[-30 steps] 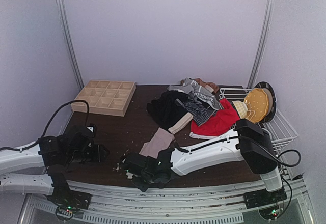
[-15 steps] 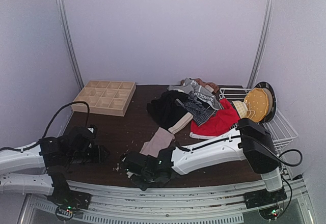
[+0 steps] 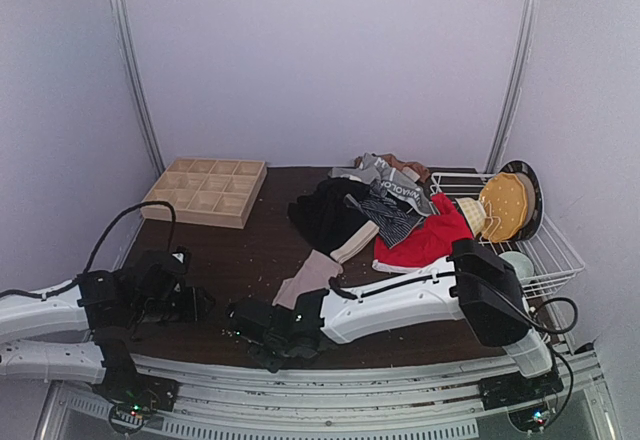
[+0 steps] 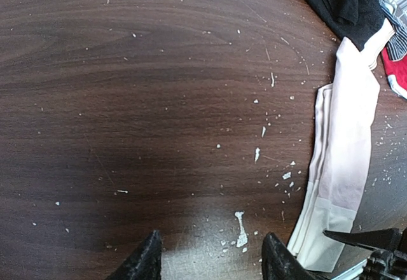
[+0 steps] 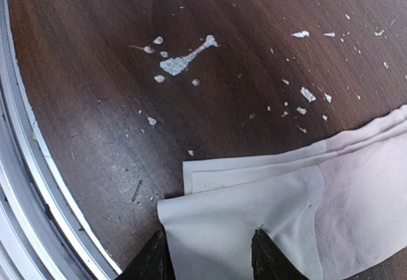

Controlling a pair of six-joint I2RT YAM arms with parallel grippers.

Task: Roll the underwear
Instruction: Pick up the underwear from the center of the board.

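A pale pink-beige underwear (image 3: 312, 278) lies folded into a long strip on the dark table, also seen in the left wrist view (image 4: 346, 146). My right gripper (image 3: 247, 322) is open at the strip's near end, its jaws straddling the folded cloth corner (image 5: 254, 216) that lies flat between them (image 5: 210, 258). My left gripper (image 3: 195, 303) is open over bare wood (image 4: 210, 264), to the left of the strip. Further back lie black underwear (image 3: 325, 215), a grey-striped one (image 3: 395, 210) and a red one (image 3: 430, 240).
A wooden grid tray (image 3: 205, 192) sits at the back left. A white wire basket (image 3: 553, 250) holding a yellow round thing (image 3: 508, 205) stands at the right edge. White flecks (image 4: 241, 229) dot the wood. The table's metal front rail (image 5: 25, 184) runs close to my right gripper.
My right gripper has opened and shifted a little to the left at the strip's near end. The left arm has not moved.
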